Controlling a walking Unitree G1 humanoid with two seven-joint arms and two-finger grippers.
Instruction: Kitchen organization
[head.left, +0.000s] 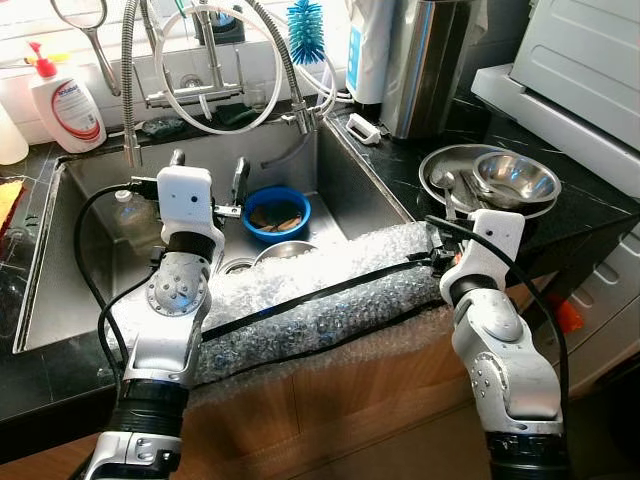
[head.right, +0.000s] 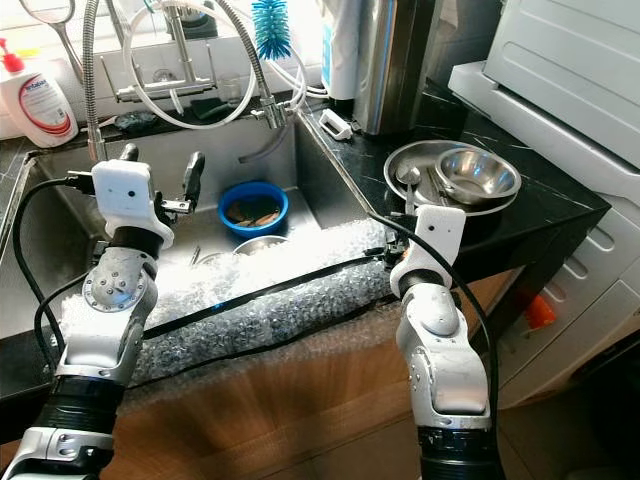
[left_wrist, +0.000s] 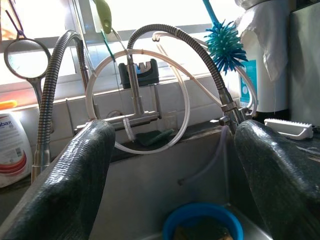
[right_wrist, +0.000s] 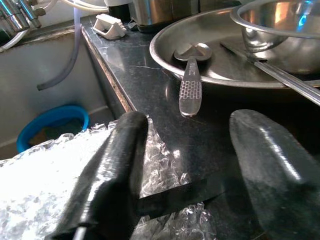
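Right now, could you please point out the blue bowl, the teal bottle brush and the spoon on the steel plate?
blue bowl (head.left: 277, 199): left eye view, far rim.
teal bottle brush (left_wrist: 225, 46): left wrist view, bristle head.
spoon (right_wrist: 190, 90): right wrist view, patterned handle.

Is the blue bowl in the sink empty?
No, the blue bowl on the sink floor holds brownish scraps, seen plainly from the left eye view.

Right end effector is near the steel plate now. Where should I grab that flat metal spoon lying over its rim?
Take the flat metal spoon by its textured handle end, which overhangs the round steel plate rim toward the counter edge. Come from the front with the open right end effector, one finger on each side of the handle; the bowl end lies flat inside the plate.
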